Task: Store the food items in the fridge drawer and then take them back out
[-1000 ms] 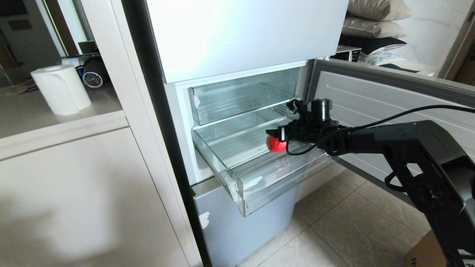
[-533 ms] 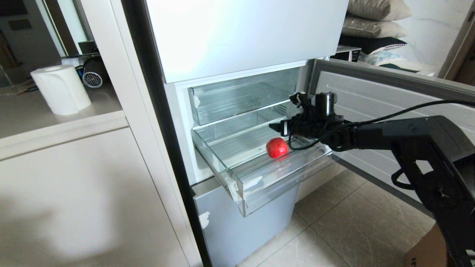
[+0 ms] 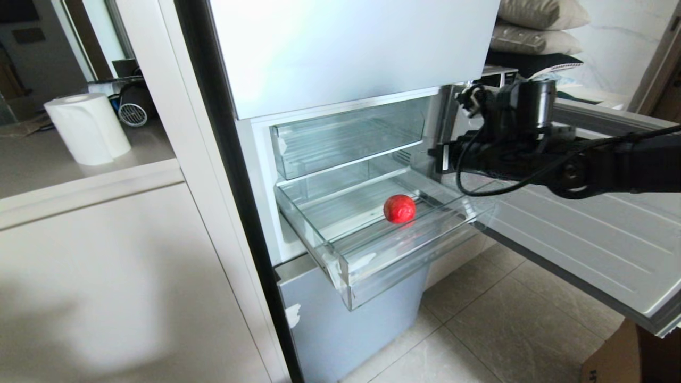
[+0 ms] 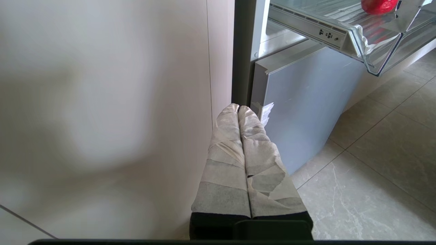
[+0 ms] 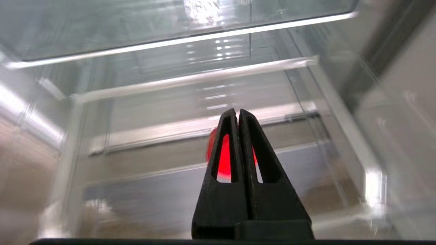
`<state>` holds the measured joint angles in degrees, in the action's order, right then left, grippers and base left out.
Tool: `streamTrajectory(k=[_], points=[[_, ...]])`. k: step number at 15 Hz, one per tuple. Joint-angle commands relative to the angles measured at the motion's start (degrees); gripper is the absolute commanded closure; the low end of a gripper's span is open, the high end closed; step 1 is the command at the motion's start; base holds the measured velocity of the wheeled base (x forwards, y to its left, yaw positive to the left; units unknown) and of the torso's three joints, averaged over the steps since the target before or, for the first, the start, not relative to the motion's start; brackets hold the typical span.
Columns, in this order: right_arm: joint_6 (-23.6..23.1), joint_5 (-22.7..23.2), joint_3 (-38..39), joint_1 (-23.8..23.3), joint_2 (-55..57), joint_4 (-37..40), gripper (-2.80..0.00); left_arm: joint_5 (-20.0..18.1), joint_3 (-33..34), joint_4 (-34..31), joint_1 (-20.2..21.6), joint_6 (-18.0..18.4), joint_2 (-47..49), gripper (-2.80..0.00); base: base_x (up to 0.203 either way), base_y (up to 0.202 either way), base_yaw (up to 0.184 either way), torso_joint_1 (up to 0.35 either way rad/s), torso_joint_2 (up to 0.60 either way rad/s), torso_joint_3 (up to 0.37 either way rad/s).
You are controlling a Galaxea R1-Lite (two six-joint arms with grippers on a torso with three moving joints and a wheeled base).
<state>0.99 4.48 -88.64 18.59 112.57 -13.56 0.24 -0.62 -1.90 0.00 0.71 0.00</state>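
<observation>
One red, round food item (image 3: 399, 208) lies on the ribbed floor of the pulled-out clear fridge drawer (image 3: 393, 260). My right gripper (image 3: 432, 158) hangs above and to the right of it, clear of the drawer, shut and empty. In the right wrist view its black fingers (image 5: 237, 112) are pressed together, and the red food item (image 5: 224, 156) shows behind them, below. My left gripper (image 4: 238, 108), wrapped in white tape, is shut and parked low beside the cabinet. In the left wrist view the drawer (image 4: 371, 54) and the food item (image 4: 378, 5) are up above.
The fridge door (image 3: 558, 223) stands open on the right, under my right arm. A shallower clear tray (image 3: 346, 138) sits above the drawer. A paper roll (image 3: 88, 127) stands on the counter at left. A cardboard box (image 3: 628, 356) is on the floor at lower right.
My right gripper let go of the red food item in the drawer, rose and drew back to the right, and its fingers shut. The item stays on the drawer floor.
</observation>
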Motion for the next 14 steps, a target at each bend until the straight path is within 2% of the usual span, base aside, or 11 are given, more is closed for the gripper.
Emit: streamTrajectory(k=[1,6,10,12,14], points=[[0.01,-1.43,12.68,0.26,-17.09,0.13,0.00,0.02,0.01,-0.03,0.00,0.00,0.01,0.00,0.000,0.000,0.000,0.000,0.00,0.000],[-1.97,-12.31,36.12,-0.45,-42.49,0.30,0.00,0.02,0.01,-0.03,0.00,0.00,0.09,0.00,0.000,0.000,0.000,0.000,0.00,0.000],[-3.44,-17.39,52.58,-4.61,-61.14,0.53,0.00,0.02,0.01,-0.03,0.00,0.00,0.08,0.00,0.000,0.000,0.000,0.000,0.00,0.000],[-3.15,-16.95,57.45,-14.71,-64.96,0.61,0.00,0.02,0.01,-0.03,0.00,0.00,0.09,0.00,0.000,0.000,0.000,0.000,0.00,0.000],[-1.88,-13.60,58.91,-29.32,-66.52,0.62,0.00,0.02,0.01,-0.03,0.00,0.00,0.02,0.00,0.000,0.000,0.000,0.000,0.00,0.000]])
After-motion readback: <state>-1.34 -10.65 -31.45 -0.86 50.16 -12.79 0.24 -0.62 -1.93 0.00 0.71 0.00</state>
